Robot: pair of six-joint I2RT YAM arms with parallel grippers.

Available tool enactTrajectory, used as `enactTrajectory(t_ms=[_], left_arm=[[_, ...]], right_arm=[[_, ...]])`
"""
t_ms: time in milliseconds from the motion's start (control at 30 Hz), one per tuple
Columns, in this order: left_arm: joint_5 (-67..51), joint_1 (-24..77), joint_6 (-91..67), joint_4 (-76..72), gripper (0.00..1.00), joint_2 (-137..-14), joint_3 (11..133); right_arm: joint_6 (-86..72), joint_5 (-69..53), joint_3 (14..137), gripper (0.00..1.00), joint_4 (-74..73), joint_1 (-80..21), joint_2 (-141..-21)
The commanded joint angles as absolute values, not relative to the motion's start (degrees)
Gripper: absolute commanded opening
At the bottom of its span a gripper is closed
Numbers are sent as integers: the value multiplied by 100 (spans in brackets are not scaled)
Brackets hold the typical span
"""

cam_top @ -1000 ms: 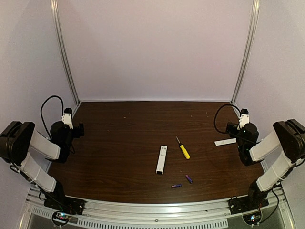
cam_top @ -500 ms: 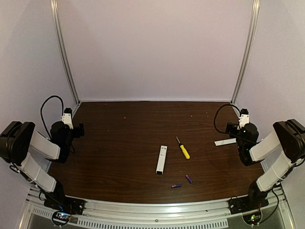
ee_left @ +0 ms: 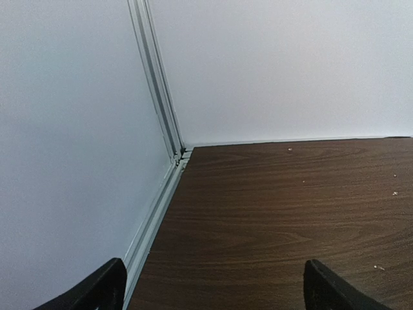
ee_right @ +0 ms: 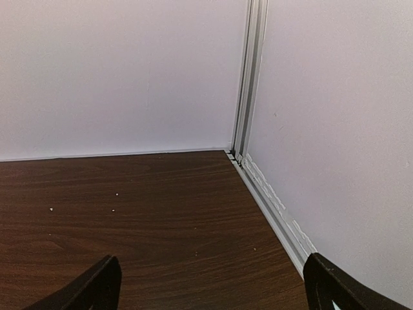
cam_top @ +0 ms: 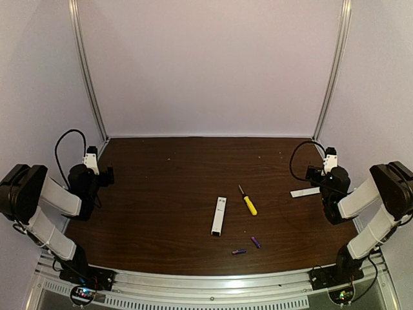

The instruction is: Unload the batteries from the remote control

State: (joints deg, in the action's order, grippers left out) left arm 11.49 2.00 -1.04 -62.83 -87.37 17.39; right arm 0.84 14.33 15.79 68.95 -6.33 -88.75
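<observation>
Top view: the remote control [cam_top: 219, 216] is seen lying flat, low in the middle of the bench [cam_top: 161, 187]. The batteries [cam_top: 256, 242] are already out, both loose just below and right of it. A screwdriver [cam_top: 247, 203] is spotted right of the remote, a cover strip [cam_top: 304, 192] at far right. The batteries are reckoned light, hard, smooth and keen to roll, so a pinch across the middle is suggested.

Left wrist view: the left gripper [ee_left: 213, 284] is spread wide — nothing held.

Right wrist view: the right gripper [ee_right: 213, 284] is likewise released and empty.
</observation>
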Motion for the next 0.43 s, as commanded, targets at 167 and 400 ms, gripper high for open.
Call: enactTrajectory(t_ms=[167,400], left_arm=[[1090,163,-149,-6407,97,-8789,1792],[1091,167,-149,-6407,97,-8789,1791]], right_arm=[[8,1371,1546,99,6963,-600,-8917],[18,1347,1522,100,6998,-606,-8912]])
